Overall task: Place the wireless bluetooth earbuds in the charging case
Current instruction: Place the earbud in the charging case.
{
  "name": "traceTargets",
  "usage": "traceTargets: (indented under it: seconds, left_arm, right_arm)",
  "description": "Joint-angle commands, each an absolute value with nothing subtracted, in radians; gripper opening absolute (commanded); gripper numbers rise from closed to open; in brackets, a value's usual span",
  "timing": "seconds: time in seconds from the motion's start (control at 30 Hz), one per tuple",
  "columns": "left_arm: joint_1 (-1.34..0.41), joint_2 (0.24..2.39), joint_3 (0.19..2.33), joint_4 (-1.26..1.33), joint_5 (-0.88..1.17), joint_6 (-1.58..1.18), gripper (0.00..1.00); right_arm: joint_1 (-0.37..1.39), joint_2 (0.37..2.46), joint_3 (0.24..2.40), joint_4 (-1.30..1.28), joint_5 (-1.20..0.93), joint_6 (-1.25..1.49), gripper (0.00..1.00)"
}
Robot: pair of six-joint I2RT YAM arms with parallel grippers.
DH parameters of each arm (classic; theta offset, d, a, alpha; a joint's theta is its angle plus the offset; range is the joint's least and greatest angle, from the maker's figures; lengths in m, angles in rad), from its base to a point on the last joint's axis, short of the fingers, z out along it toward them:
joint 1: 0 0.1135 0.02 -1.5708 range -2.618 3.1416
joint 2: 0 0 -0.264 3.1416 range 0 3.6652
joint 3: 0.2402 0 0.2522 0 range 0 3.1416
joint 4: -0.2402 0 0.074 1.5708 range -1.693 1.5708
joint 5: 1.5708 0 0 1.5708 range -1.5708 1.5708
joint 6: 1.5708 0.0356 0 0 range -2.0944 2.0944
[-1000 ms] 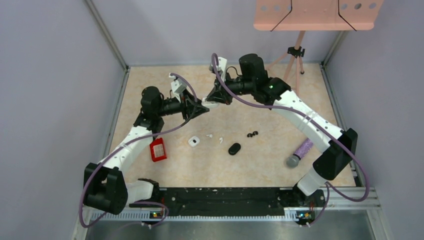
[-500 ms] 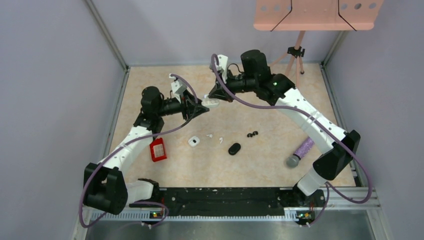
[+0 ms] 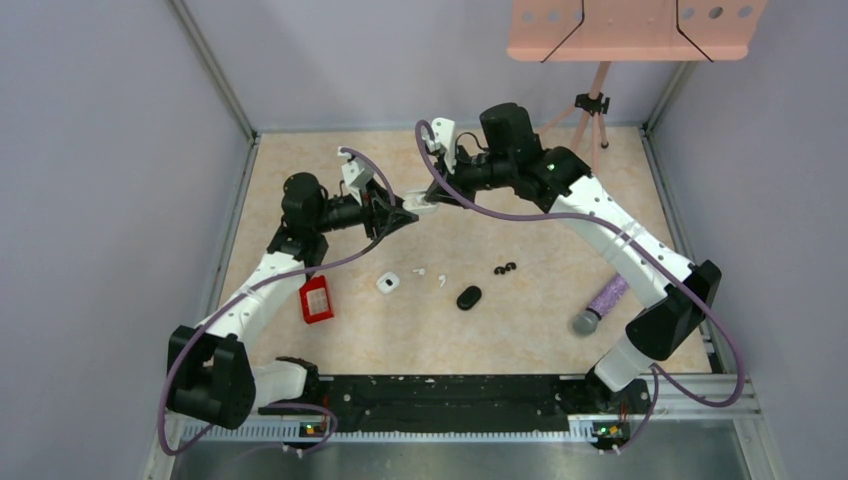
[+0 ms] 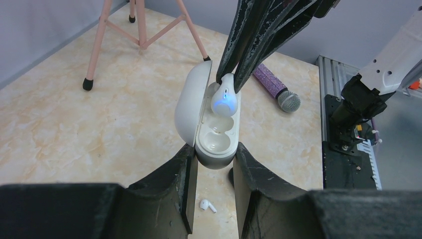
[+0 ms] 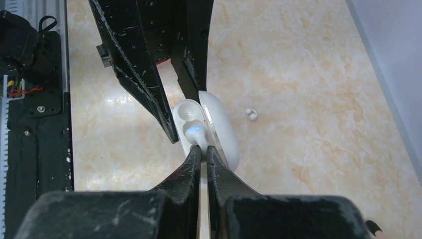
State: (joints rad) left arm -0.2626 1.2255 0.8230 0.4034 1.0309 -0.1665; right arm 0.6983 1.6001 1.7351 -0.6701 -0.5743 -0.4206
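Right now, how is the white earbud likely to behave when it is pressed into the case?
The earbud looks glossy and rounded, pinched only at one end, so it may slip or twist. It is small beside the case, so probably very light.

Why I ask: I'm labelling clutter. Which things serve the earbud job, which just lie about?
Job: open white case, in left gripper; white earbud, in right gripper; loose white earbuds; black earbuds.
Lying about: red box; microphone; pink tripod.
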Motion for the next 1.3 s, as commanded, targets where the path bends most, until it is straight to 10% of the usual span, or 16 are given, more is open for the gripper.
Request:
traceTargets:
  seconds: [0.0, 1.27]
  left_arm:
    - [-0.265, 1.194, 0.846, 0.452, 1.034, -0.169, 0.00]
    - [-0.265, 1.209, 0.852, 0.472, 1.017, -0.199, 0.00]
  right_arm:
    - [0.698, 1.574, 1.767, -0.669, -0.560, -0.437, 0.00]
    - [0.676, 1.564, 1.751, -0.733, -0.569, -0.469, 0.00]
